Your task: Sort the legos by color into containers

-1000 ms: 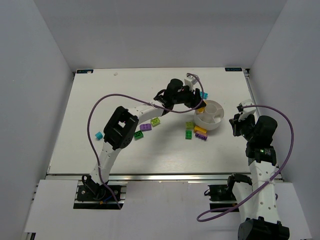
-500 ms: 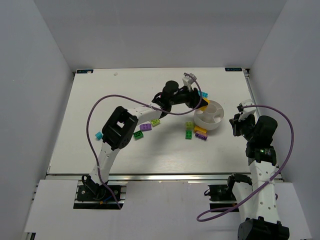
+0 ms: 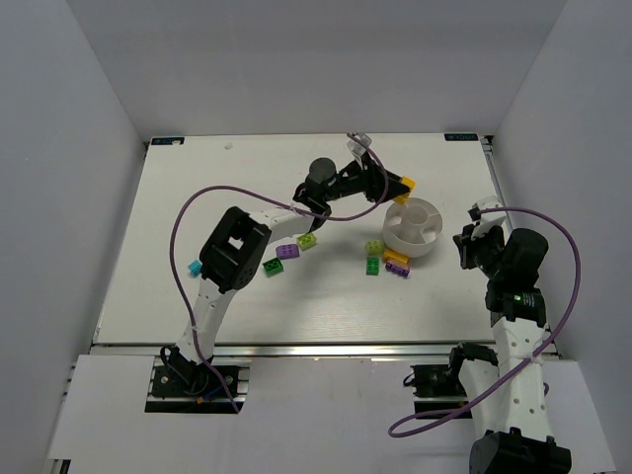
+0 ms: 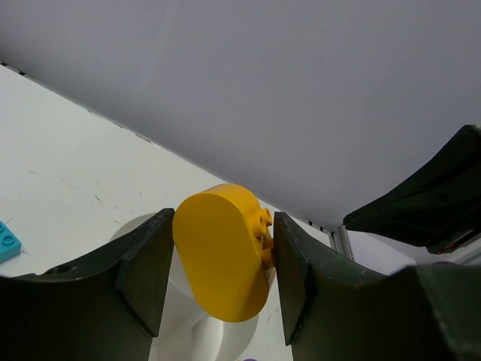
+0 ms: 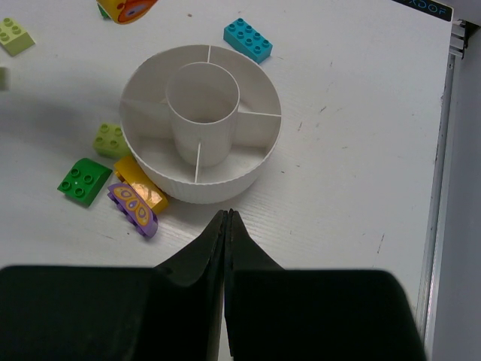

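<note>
My L gripper point(image 4: 219, 284) is part-open, pinching an orange brick point(image 4: 218, 252) up off the table, just beside the bowl point(image 5: 225, 188). R gripper point(image 5: 227, 219) is closed, empty. Step: carry. Next: get over an empty wedge point(image 5: 259, 129), lower, let go.

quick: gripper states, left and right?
Left gripper: closed on an orange lego.
Right gripper: closed, holding nothing.

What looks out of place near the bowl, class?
An orange brick lies tipped on its side against the bowl's outer wall, a purple brick askew beside it; the compartments look empty.
</note>
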`<state>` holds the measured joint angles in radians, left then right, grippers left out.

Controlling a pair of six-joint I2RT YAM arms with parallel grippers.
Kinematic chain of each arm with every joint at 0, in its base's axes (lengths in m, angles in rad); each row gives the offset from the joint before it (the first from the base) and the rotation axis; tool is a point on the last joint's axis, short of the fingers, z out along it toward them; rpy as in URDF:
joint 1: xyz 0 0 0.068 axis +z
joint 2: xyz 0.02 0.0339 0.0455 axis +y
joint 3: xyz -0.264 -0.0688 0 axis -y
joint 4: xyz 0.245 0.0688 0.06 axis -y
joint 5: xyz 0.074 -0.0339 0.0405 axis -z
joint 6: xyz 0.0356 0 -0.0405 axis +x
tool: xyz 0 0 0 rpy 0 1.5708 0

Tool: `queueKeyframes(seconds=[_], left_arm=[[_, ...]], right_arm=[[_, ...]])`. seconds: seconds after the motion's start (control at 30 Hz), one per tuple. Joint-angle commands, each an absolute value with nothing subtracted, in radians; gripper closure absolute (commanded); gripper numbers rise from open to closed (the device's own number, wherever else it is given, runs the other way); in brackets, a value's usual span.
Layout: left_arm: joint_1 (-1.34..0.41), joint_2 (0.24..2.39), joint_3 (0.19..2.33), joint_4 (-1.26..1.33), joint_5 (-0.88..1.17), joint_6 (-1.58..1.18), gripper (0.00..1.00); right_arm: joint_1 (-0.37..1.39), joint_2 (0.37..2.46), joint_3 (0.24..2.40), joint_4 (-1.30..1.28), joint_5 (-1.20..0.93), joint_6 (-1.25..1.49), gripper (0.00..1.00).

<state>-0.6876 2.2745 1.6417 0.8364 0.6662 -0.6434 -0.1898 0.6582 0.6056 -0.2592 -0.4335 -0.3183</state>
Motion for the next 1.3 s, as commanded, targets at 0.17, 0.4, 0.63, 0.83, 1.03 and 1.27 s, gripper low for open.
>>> queueKeyframes(seconds=[0.17,0.4,0.63,0.83,1.03,1.27], left_arm=[[-0.667,2.327,1.626,1.02,0.678,-0.772,0.52],[-0.658,2.385,1.637,1.065,0.675,-0.831,0.52],[-0.658,2.414,1.646,1.077,0.675,-0.847,0.51],[-0.658,2.437,1.663,1.081,0.666,-0.857,0.51],[-0.667,2.464,1.687,1.075,0.663,-0.873,0.51],[-0.667,2.485,1.706,1.08,0.655,-0.89,0.5]], right_arm=[[-0.198,0.663,0.6,-0.233,-0.453,-0.324,1.0],[-0.202,0.667,0.598,-0.232,-0.454,-0.325,1.0],[-0.209,0.664,0.598,-0.232,-0.459,-0.325,1.0],[-0.209,0.666,0.6,-0.235,-0.459,-0.325,1.0],[-0.21,0.663,0.6,-0.236,-0.462,-0.324,1.0],[-0.212,0.663,0.601,-0.238,-0.465,-0.325,1.0]])
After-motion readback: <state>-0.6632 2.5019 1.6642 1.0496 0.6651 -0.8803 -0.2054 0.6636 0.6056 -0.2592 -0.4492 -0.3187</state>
